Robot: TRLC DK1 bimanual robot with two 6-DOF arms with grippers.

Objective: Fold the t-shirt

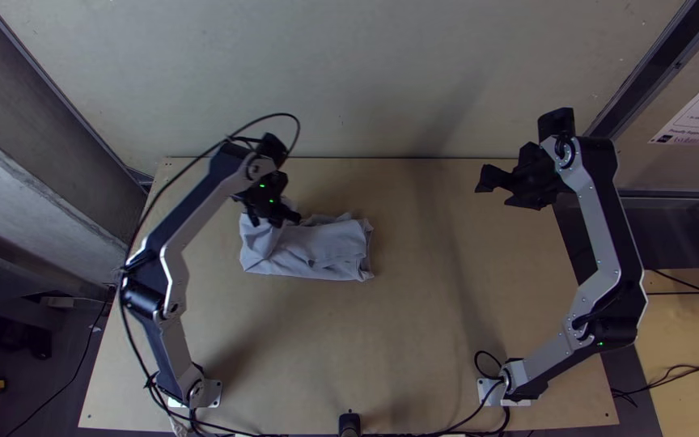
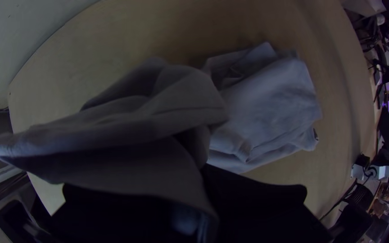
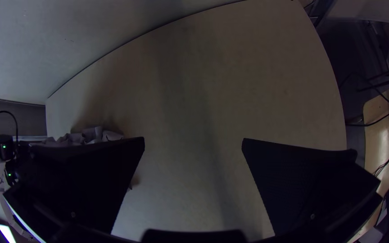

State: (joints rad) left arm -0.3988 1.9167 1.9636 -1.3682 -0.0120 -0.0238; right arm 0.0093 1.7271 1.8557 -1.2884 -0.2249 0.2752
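In the top view my left gripper (image 1: 273,217) is over the upper left part of the grey-blue t-shirt (image 1: 309,249). The shirt lies as a compact, wrinkled, roughly rectangular bundle left of the table's middle. Seen from the left wrist, a raised flap of the t-shirt (image 2: 266,99) passes between the black fingers of my left gripper (image 2: 205,180), which are shut on it; the flap covers part of them. My right gripper (image 1: 498,188) is far to the right of the cloth. Its fingers stand wide apart with nothing between them in the right wrist view, where the gripper (image 3: 193,139) shows bare tabletop beyond.
The light wooden table (image 1: 414,340) has bare surface between the shirt and the right arm, and toward the near edge. A pale wall (image 1: 366,73) rises behind the far edge. Black cables (image 1: 127,324) run along the left arm and the near edge.
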